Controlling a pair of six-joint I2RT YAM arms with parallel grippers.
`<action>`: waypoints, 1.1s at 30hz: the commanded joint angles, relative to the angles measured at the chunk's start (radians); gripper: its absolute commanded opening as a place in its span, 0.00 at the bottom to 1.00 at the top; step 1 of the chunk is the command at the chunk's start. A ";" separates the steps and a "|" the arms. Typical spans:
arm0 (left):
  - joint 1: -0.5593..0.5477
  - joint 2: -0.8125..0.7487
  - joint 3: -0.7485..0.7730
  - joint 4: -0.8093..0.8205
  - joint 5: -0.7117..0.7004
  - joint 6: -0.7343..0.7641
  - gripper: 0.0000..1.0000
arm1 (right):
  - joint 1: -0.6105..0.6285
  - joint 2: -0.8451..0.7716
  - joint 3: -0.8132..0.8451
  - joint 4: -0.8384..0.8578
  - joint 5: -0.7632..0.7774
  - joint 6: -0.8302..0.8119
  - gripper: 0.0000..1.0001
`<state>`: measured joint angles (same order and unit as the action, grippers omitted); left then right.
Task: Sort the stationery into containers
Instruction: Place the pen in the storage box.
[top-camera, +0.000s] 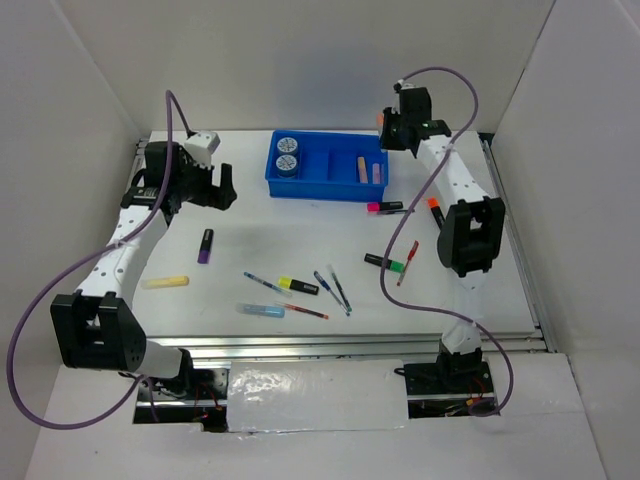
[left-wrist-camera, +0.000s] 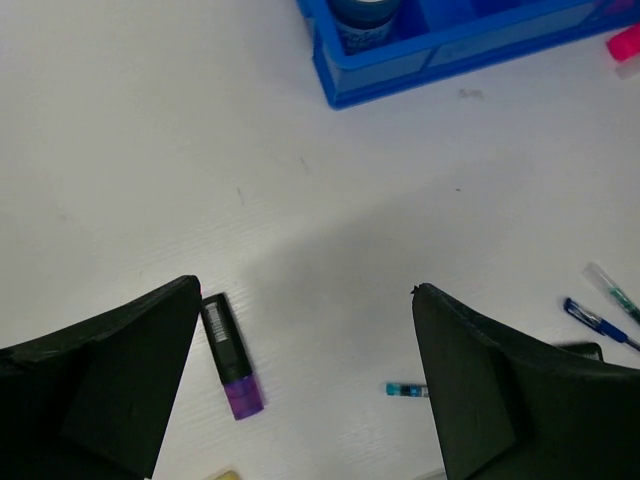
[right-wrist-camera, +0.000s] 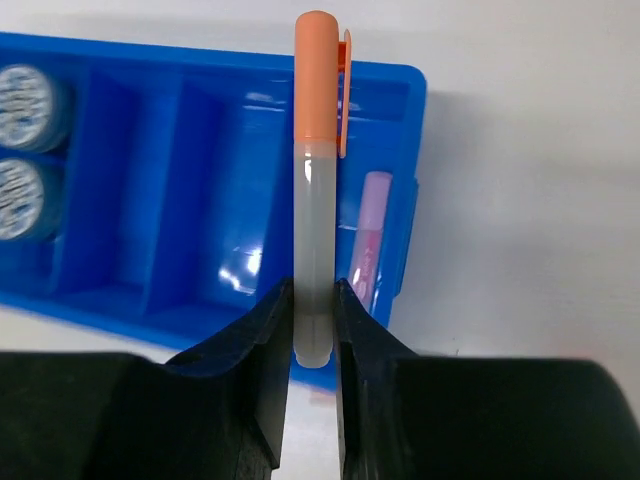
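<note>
The blue tray (top-camera: 320, 191) stands at the back centre, with two pale-blue discs (top-camera: 288, 153) in its left compartment and a pink marker (right-wrist-camera: 372, 230) in its right one. My right gripper (right-wrist-camera: 313, 300) is shut on an orange-capped highlighter (right-wrist-camera: 315, 150) with a clear body, held over the tray's right end (right-wrist-camera: 416, 150). In the top view this gripper (top-camera: 400, 126) hovers at the tray's far right corner. My left gripper (left-wrist-camera: 305, 290) is open and holds nothing, above bare table left of the tray (left-wrist-camera: 450, 55). A purple marker (left-wrist-camera: 230, 355) lies below its left finger.
Loose stationery lies across the table: a pink marker (top-camera: 385, 207), an orange marker (top-camera: 434, 203), a green marker (top-camera: 385, 263), a red pen (top-camera: 408, 262), two yellow highlighters (top-camera: 165, 282) (top-camera: 297, 285), blue pens (top-camera: 335, 288) and a pale-blue marker (top-camera: 260, 310). White walls enclose the table.
</note>
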<state>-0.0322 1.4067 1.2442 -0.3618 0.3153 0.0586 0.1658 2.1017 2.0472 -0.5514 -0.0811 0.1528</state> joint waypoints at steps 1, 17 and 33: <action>0.015 0.000 0.006 -0.037 -0.123 -0.033 0.99 | 0.032 0.101 0.091 0.062 0.176 0.048 0.00; 0.138 -0.005 -0.095 -0.163 0.215 0.225 0.99 | 0.083 0.225 0.094 0.047 0.215 0.108 0.38; -0.058 -0.204 -0.418 -0.496 0.352 1.152 0.75 | 0.074 -0.073 -0.005 -0.067 0.026 -0.032 0.60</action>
<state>0.0177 1.2613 0.8948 -0.8402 0.6754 1.0241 0.2459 2.2219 2.0624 -0.5861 0.0174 0.1696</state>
